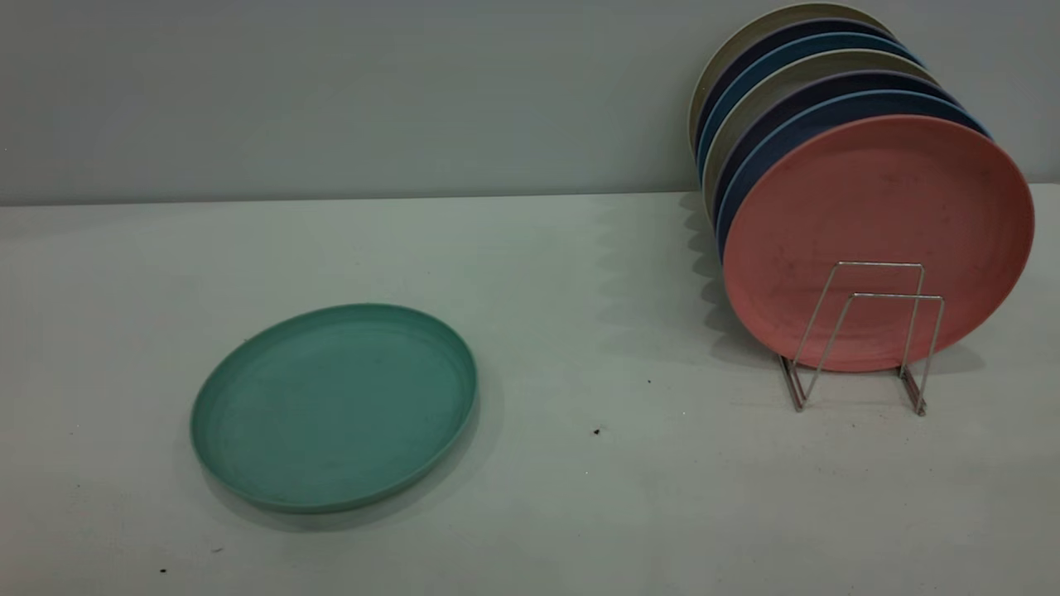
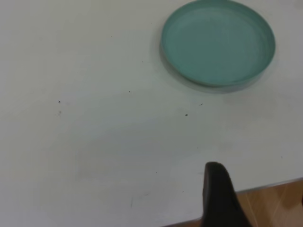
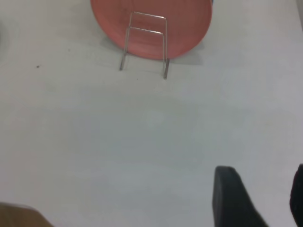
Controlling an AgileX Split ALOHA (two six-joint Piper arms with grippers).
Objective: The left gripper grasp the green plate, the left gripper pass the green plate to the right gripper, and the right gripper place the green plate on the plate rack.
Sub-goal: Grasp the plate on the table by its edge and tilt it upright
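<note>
One green plate [image 1: 334, 406] lies flat; seven plates stand in the plate rack [image 1: 861, 335]; right hand [image 3: 258, 196] spread.

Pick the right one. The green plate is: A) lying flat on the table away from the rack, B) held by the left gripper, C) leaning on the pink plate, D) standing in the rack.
A: the green plate lies flat on the table, well apart from the rack, where the pink plate stands; nothing touches it.
</note>
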